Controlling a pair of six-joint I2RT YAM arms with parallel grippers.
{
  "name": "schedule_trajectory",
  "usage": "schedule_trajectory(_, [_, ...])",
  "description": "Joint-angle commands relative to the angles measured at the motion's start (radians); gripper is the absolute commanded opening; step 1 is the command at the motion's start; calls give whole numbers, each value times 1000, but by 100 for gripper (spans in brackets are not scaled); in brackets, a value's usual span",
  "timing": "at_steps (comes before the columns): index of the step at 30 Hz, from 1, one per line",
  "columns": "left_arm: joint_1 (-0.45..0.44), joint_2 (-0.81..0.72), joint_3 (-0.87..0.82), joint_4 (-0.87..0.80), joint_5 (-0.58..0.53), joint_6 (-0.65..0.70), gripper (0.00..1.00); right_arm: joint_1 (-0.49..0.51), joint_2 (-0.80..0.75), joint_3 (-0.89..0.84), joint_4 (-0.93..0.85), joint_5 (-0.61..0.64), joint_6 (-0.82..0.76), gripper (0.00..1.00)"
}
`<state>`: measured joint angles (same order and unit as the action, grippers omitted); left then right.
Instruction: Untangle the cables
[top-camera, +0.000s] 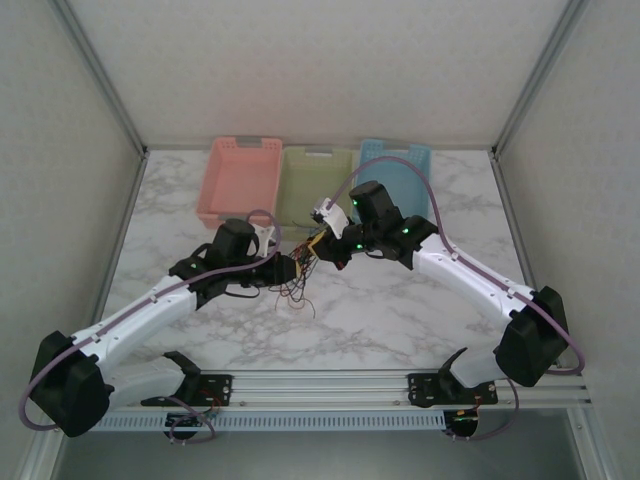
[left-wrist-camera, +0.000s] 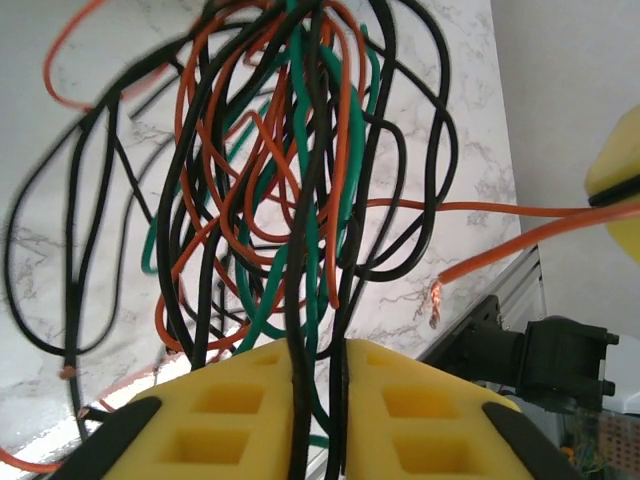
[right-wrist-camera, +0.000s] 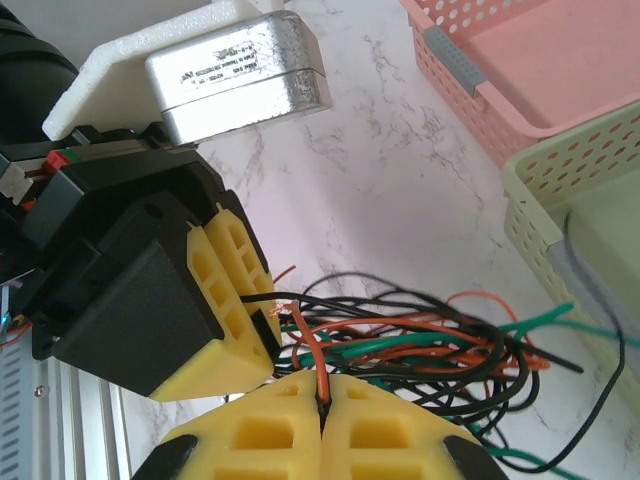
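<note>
Step in hand: by my reading, the first pull-apart, with both hands on the tangle and nothing separated yet.
Cables (top-camera: 298, 282): black, orange-red and green wires were knotted in one loose bundle just in front of the green basket (top-camera: 305, 152), on the robot's side of it. They were held between the two hands, and a few ends trailed onto the worktop (top-camera: 380, 310).
Left hand (left-wrist-camera: 318, 352): its yellow fingers were clenched on a small sheaf of black and green strands, on the side of the bundle toward the pink basket.
Right hand (right-wrist-camera: 322, 392): pinched tight on one orange-red strand, on the bundle's other side and just beside the left hand.
Next move: probably the hands would need to draw slowly apart so the orange-red strand slid out through the loops. The left hand would have to hold its sheaf firmly, and the pull ease off wherever a loop tightened.
Green basket: the middle one of three in a row at the far edge of the worktop; the part of its inside on view looked bare.
Pink basket (top-camera: 245, 142): touching the green basket's left side; its floor looked bare too.
Blue basket (top-camera: 395, 146): on the green basket's right, partly hidden by the right arm, so I could not tell its contents.
</note>
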<state>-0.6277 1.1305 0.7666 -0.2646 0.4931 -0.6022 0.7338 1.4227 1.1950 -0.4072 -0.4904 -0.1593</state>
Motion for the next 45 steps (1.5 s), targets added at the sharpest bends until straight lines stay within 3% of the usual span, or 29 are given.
schedule_trajectory(1, [-9,-6,-11,-23,-33,9,11,4,-37,25,30,23,15,0])
schedule_trajectory(6, [-9,-9,3,-81,-92,26,5,4,-58,12,43,99,14,0])
schedule_trajectory(13, [-9,-20,-4,-128,-137,34,6,-23,-106,-19,85,265,45,0])
schedule_trajectory(25, [2,-86,-13,-191,-223,35,2,-247,-264,-100,152,315,155,0])
schedule_trajectory(38, [91,-172,-18,-352,-401,36,0,-524,-362,-53,107,434,300,0])
schedule_trajectory(45, [108,-189,-9,-423,-535,17,0,-595,-419,-13,54,512,316,0])
